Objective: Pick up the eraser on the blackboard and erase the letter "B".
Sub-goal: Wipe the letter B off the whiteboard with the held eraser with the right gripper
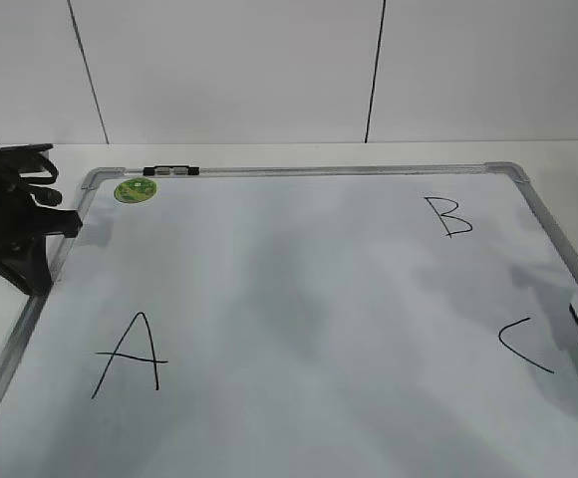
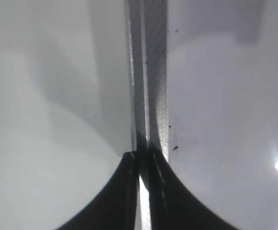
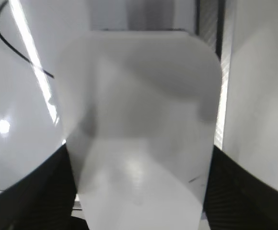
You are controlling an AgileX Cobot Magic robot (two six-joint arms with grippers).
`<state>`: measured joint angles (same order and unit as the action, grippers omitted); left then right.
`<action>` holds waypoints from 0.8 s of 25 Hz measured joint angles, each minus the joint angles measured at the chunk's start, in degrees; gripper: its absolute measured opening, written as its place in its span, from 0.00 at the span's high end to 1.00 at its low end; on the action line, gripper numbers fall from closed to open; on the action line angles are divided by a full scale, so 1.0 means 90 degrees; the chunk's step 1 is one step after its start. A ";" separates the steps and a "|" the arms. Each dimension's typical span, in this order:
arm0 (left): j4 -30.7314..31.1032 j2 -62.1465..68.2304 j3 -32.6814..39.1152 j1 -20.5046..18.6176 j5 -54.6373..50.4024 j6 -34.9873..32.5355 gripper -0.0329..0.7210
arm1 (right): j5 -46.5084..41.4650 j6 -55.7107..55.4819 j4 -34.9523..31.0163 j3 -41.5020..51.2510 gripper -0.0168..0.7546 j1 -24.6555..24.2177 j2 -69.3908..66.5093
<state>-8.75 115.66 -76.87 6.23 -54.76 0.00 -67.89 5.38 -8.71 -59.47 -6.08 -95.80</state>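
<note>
Eraser, a white glossy rounded plastic block (image 3: 139, 129), sits between the right pincer's (image 3: 139, 191) spread fingers, apparently gripped; advise keeping it flat while sweeping toward the forward-left black letter "B" (image 1: 450, 216).

blackboard (image 1: 299, 299) | "A" (image 1: 130, 356) left | letter "B" (image 1: 448, 216) upper right | "C" (image 1: 524, 345) right

The eraser (image 3: 139, 129), a glossy white block with rounded corners, sat between my right gripper's (image 3: 139, 191) fingers, over the blackboard's (image 1: 299, 299) right edge. The board lay flat, white with a grey frame. The letter "B" (image 1: 448, 216), thin and black, stood whole near its far right corner.
</note>
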 joint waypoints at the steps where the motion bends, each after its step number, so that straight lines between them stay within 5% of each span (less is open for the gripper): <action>1: -0.0011 0.0000 0.0000 0.0000 0.0000 0.0000 0.93 | -0.0014 0.0001 -0.0004 -0.0175 0.27 0.0000 0.0000; 9: -0.0011 0.0000 0.0000 0.0000 0.0000 0.0000 0.92 | -0.0181 0.0001 0.0233 -0.2270 0.27 0.0382 -0.0368; 20: -0.0011 0.0000 0.0000 0.0000 -0.0020 0.0000 0.92 | -0.0240 -0.0240 0.0485 -0.5274 0.27 0.1230 -0.2725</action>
<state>-8.85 115.66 -76.87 6.23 -54.94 0.00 -70.06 3.22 -4.34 -106.94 4.99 -120.32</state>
